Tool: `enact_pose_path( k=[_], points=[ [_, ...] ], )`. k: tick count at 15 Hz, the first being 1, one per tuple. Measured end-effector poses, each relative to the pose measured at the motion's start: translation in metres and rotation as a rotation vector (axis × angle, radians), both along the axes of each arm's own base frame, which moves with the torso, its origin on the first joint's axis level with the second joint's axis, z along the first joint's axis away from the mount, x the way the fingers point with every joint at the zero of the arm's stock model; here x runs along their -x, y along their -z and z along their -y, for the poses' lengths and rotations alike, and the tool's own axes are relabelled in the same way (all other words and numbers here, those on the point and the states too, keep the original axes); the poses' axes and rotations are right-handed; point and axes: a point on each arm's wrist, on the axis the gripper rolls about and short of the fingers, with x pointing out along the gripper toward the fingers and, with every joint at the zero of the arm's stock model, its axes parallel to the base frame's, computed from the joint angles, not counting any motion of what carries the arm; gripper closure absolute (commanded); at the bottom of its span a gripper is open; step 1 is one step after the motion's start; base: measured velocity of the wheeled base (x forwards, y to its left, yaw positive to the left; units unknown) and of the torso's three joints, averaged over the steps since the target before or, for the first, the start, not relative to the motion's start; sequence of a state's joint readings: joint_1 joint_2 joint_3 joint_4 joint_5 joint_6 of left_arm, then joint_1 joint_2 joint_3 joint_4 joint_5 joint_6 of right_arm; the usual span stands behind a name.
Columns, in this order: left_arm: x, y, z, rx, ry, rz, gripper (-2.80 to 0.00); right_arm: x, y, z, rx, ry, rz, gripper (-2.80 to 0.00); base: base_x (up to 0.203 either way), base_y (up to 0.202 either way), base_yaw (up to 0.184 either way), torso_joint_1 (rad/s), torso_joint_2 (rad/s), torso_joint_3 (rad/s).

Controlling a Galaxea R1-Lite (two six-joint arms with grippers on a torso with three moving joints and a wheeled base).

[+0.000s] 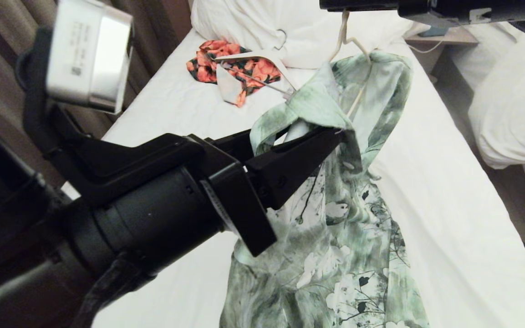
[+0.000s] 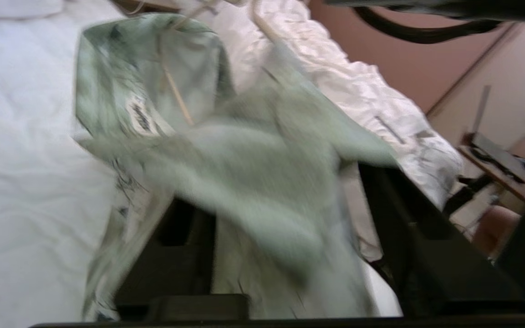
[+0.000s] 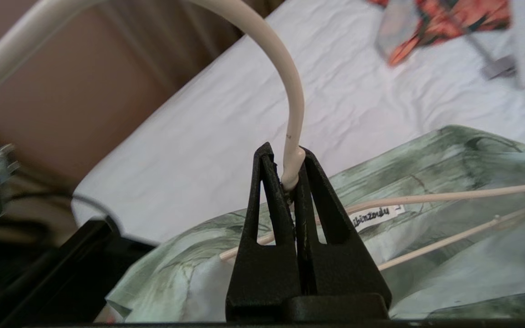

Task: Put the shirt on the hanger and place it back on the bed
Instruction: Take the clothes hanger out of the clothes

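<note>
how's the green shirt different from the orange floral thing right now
The shirt is green and white and hangs from the hanger, held up above the bed; the orange-red garment lies crumpled flat on the sheet, untouched. Both carry floral prints.

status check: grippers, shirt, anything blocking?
Right gripper shut on hanger. Left gripper open at shirt collar. Shirt partly hung above bed. Nothing blocking.

The green-and-white floral button-up shirt (image 1: 335, 237) hung partly on the thin cream wire hanger (image 1: 353, 73) (collar bunched, one shoulder draped). Both were raised above the white-sheeted bed (image 1: 449, 205).
</note>
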State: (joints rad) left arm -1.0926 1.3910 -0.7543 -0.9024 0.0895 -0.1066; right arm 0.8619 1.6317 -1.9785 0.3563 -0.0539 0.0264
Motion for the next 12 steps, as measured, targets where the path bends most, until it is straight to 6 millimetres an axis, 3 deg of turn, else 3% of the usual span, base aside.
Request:
enact_pose_path(
  k=[6,11,12],
  points=[
    [0.001,-0.004,-0.030,-0.002,0.114,0.062,-2.80,-0.001,-0.003,0.000,-0.019,0.036,0.022,0.00,0.000,0.000,0.000,0.000,0.00,0.000],
    [-0.005,-0.016,-0.052,0.032,0.055,0.104,-2.80,-0.006,-0.003,-0.002,-0.018,0.072,0.048,0.00,0.000,0.000,0.000,0.000,0.00,0.000],
    [-0.008,-0.020,-0.057,0.033,0.031,0.108,0.00,-0.006,-0.003,-0.002,-0.016,0.074,0.047,0.00,0.000,0.000,0.000,0.000,0.00,0.000]
  ],
)
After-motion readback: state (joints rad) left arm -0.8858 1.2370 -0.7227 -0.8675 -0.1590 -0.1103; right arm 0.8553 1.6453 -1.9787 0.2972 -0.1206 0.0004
